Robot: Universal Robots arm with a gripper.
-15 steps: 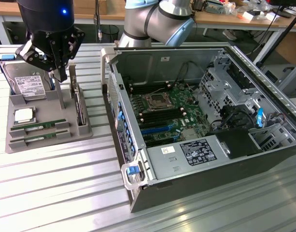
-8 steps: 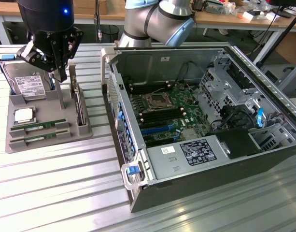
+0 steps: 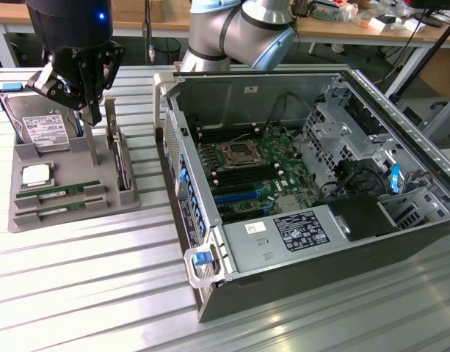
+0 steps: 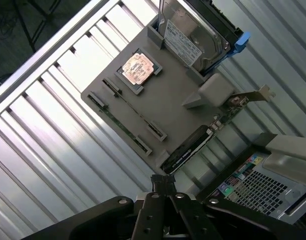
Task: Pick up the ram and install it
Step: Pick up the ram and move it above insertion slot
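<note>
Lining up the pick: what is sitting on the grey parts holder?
Two ram sticks standing on edge, a processor, a hard drive propped upright and a card on edge. The shut gripper covers part of the holder.

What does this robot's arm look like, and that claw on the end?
The arm is thick round silver-grey tubing with pale blue joint caps. Its end is a glossy black cylinder with a small blue light. The gripper is black, built of bolted linkage bars narrowing to a slim tip.

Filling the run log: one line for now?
gripper shut, empty | above grey plastic tray | both thin green ram sticks in tray
</note>
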